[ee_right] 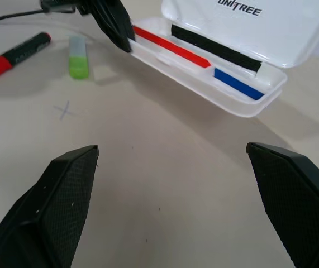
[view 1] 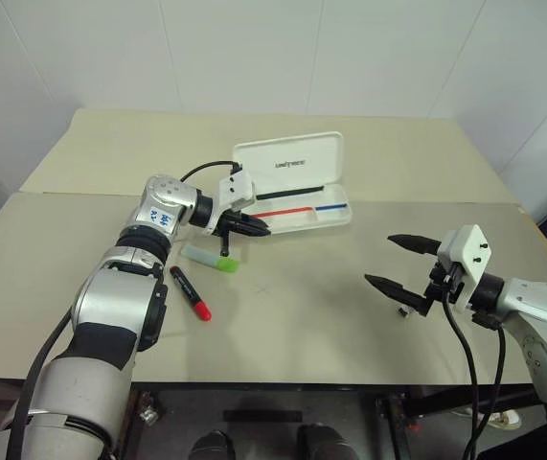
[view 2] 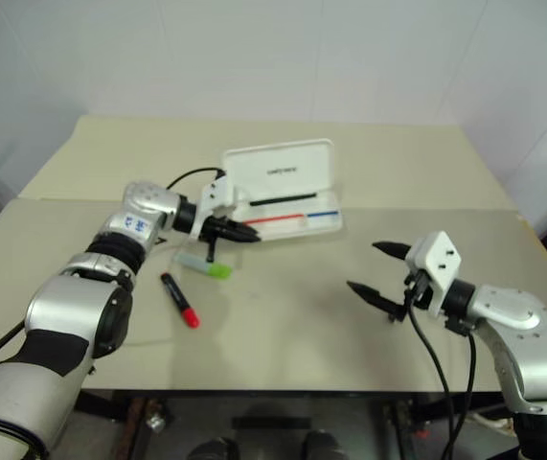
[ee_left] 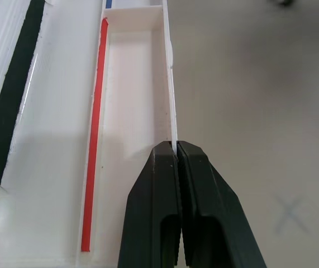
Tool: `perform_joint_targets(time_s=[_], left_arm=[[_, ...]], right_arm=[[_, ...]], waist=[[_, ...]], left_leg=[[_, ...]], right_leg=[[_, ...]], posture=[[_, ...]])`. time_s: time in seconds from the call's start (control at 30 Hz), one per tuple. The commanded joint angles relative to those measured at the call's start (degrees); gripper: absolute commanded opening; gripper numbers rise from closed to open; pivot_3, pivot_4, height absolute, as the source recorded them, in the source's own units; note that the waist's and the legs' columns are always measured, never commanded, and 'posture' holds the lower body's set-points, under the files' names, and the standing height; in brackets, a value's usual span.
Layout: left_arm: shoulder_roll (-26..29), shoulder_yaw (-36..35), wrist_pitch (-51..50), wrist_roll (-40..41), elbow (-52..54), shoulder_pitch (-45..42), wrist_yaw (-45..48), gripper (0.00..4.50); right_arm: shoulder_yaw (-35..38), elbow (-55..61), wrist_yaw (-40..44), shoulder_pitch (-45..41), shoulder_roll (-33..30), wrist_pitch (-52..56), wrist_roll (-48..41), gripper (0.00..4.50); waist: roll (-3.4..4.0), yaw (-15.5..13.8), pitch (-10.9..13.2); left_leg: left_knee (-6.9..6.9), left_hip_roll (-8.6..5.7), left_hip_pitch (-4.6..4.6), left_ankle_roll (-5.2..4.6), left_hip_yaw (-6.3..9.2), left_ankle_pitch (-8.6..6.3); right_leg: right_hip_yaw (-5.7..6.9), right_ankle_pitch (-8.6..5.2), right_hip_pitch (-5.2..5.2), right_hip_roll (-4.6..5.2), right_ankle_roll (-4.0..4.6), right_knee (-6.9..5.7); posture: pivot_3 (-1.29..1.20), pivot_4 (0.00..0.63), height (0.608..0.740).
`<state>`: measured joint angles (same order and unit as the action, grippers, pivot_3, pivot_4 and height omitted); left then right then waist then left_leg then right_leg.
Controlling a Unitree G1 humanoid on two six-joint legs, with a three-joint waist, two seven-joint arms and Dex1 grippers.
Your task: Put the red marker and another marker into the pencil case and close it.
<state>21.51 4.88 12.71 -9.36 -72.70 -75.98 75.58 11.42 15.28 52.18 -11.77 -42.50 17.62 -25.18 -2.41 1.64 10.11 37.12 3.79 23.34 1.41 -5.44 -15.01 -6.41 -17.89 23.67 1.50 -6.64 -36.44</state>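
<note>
Pinched together on the near wall of the pencil case, the left gripper holds the tray by its end. Wide apart and empty, the right gripper hovers over the table. "UNITREE" is printed in dark letters on the raised lid. Inside lie a red stripe, a blue stripe and a black strip. Both the red marker and the green highlighter lie on the table beside the case.

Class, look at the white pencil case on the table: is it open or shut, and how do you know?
Open. The pencil case has its lid raised behind the tray, and the red and blue stripes inside are visible. Both markers lie outside it on the table.
</note>
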Motion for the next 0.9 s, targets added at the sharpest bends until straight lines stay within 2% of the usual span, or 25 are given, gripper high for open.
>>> perform_joint_targets(time_s=[0.03, 0.27, 0.43, 0.53, 0.7, 0.9], left_arm=[[1.22, 0.7, 0.55, 2.22, 7.56, 1.82, 6.24, 0.04], [2.53, 2.84, -9.42, 4.84, 32.58, 15.45, 8.36, 0.04], [2.7, 4.3, -20.3, 5.73, 53.2, 27.64, 3.7, 0.04], [2.23, 5.49, -26.14, 6.67, 61.55, 31.63, 1.53, 0.04], [2.2, 8.39, -30.03, 6.8, 67.07, 35.0, -1.33, 0.04], [4.27, 11.07, -29.78, 6.27, 67.78, 36.63, -2.29, 0.04]], right_arm=[[3.07, 0.73, 0.94, 0.71, -1.89, -0.97, -0.84, 4.5], [8.11, 3.42, 1.54, 5.11, -3.33, 0.9, -4.06, 4.5], [11.73, 6.96, 0.78, 11.02, -3.77, 2.15, -4.96, 4.5], [12.46, 8.63, -0.09, 12.09, -3.75, 3.18, -5.6, 4.5], [12.55, 10.0, -1.24, 13.0, -3.83, 4.23, -5.79, 4.5], [12.21, 10.57, -2.26, 12.48, -4.01, 5.21, -5.93, 4.5]], waist=[[0.0, 0.0, 0.0], [0.02, 0.03, 0.01], [0.03, -0.01, 0.01], [0.03, 0.02, 0.01], [0.03, 0.1, 0.01], [0.03, 0.24, 0.01]], left_leg=[[0.0, 0.0, 0.0, 0.0, 0.0, 0.0], [0.04, 0.03, -0.03, 0.0, 0.01, 0.0], [0.09, 0.05, -0.07, 0.0, 0.05, 0.0], [0.22, 0.04, -0.08, -0.01, 0.05, 0.0], [0.42, 0.0, -0.22, -0.06, 0.11, 0.05], [0.43, -0.02, -0.2, -0.08, 0.12, 0.07]], right_leg=[[0.0, 0.0, 0.0, 0.0, 0.0, 0.0], [-0.06, -0.01, -0.02, 0.01, -0.01, -0.1], [-0.07, -0.01, -0.07, 0.01, -0.01, -0.2], [-0.1, -0.01, -0.09, 0.02, -0.02, -0.32], [-0.14, 0.04, -0.24, 0.02, -0.09, -0.46], [-0.2, 0.05, -0.23, 0.02, -0.08, -0.44]], posture=[[0.0, 0.15, 0.74], [0.0, 0.15, 0.74], [0.0, 0.15, 0.74], [0.0, 0.15, 0.74], [0.0, 0.15, 0.74], [0.0, 0.15, 0.74]])
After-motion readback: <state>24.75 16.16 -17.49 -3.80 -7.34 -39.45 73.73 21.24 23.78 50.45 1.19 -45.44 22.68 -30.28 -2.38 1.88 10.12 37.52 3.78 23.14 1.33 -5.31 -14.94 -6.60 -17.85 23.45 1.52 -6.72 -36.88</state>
